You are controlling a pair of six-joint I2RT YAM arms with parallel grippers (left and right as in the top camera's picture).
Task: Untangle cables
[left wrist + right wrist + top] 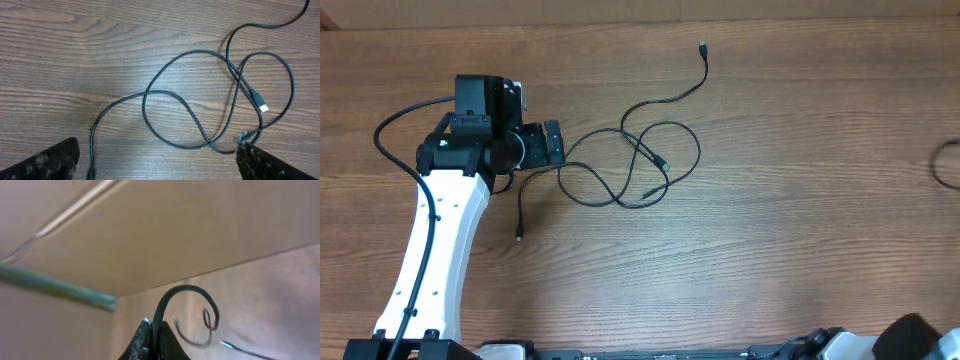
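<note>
The cables [632, 160] are laid in loose, crossing loops near the middle of the tabletop [800, 250], just to the right of the left fingers [553, 146]. These are spread wide and nothing is held in them. The right fingers [150, 342] are pressed shut, and a black cable is seen held between them. From here the likeliest trouble is judged to be a closure over two strands at once. Where the loops cross, both would be pinched, the whole bunch would be dragged, and the crossings would be pulled tighter rather than freed. In the left wrist view one strand is seen close against the right-hand fingertip, so it could be snagged unintentionally. So thin a cord could also be lost from a shallow grip. The bunch is stretched along a diagonal, from one free end [519, 236] at the lower left to the far end [703, 47] at the upper right. A pale-tipped plug [261, 103] inside the loops is pointed toward the lower right of the left wrist view.
</note>
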